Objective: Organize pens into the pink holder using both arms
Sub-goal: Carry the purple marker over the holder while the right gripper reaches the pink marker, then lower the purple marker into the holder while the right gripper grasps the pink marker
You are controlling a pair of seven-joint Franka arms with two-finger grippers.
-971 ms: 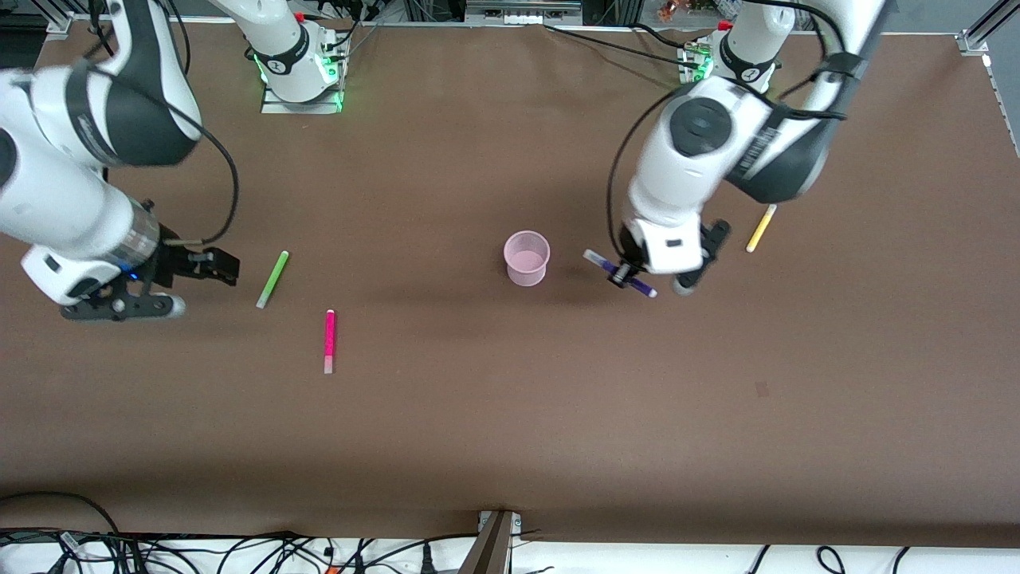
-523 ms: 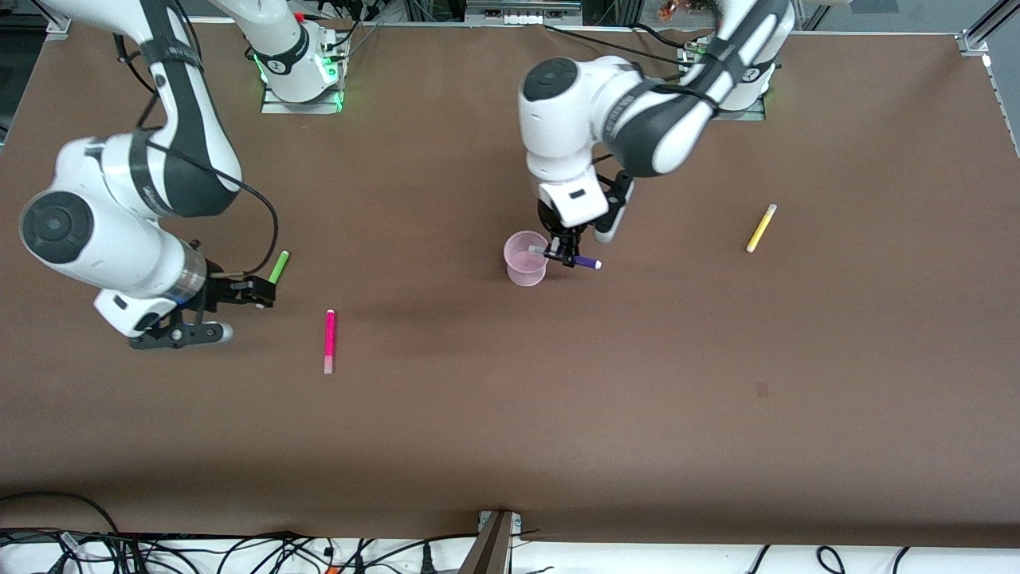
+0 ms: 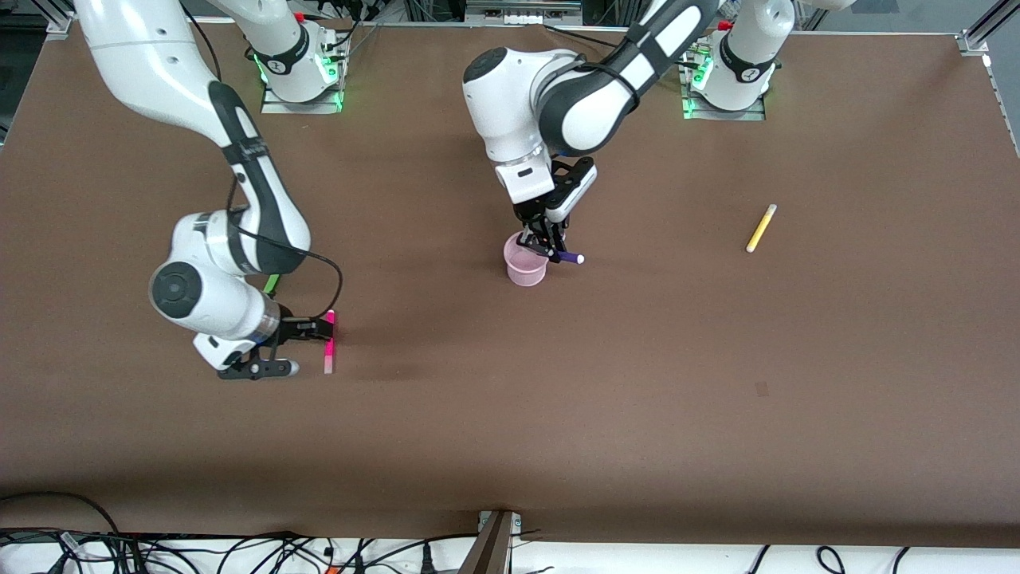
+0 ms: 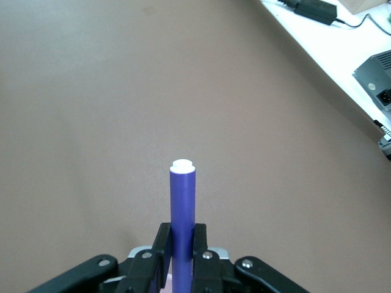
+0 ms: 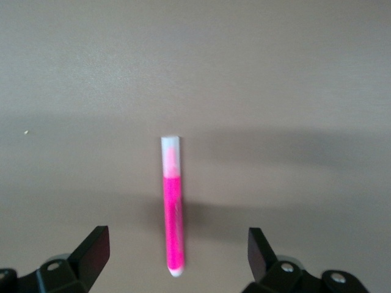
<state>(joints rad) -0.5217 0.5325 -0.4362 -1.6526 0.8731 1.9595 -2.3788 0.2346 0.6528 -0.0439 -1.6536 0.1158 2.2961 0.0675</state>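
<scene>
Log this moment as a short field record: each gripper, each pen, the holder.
left gripper: shut on the purple pen, over the pink holder's rim
right gripper: open, above the hot pink pen, jaws either side of it
pink holder: upright, mid-table, no pen visible inside
green pen: on the table, mostly hidden by the right arm
yellow pen: lying on the table toward the left arm's end, untouched
pens in holder: none yet
</scene>
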